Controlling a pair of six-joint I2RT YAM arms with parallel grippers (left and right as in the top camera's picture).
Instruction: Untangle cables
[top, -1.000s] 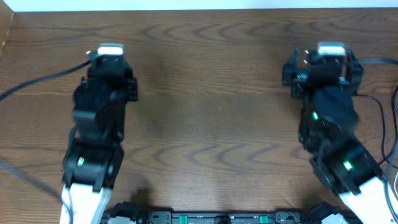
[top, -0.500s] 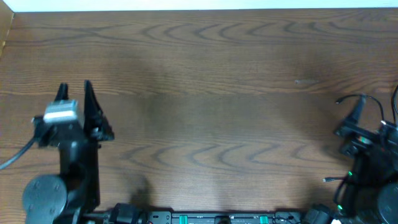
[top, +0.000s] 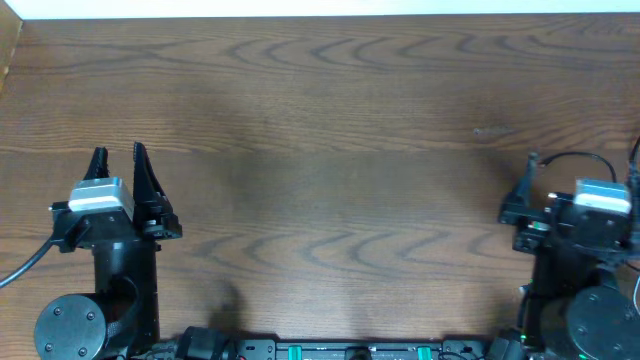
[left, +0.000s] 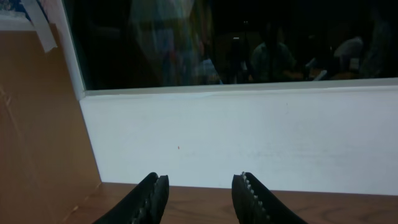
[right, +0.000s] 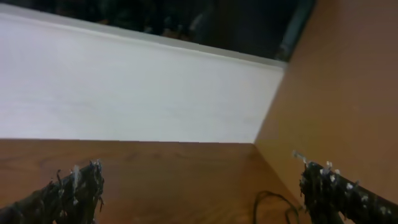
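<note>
**2 arms at the near edge of a wooden table, both grippers empty**

From where I stand the table (top: 340, 120) is a broad top of brown wood with wavy grain. It runs from the arms' base bar (top: 350, 350) at the near edge to a white wall (left: 261, 137) at the far side. Above that wall is a dark pane (left: 217, 43) with dim reflections in it. A cardboard sheet (left: 37, 124) stands at the table's left end, with a pale strip of tape (left: 40, 18) near its top. A brown panel (right: 336, 81) closes the right end and meets the white wall in a corner.

The left gripper (top: 118, 150) sits near the front left, pointing toward the far wall, its jaws parted by a modest gap and holding nothing. The right gripper (right: 199, 169) is near the front right, spread wide, with nothing in its grasp. From above only 1 of its fingers (top: 531, 165) shows clearly.

Where the cables lie I cannot tell. The only likely traces are thin dark cords on the table's right side, seen from above, and one looping low in the right wrist view, near the right-hand finger and the brown panel. Whether they are cables or the arm's own wires, I cannot say.
</note>
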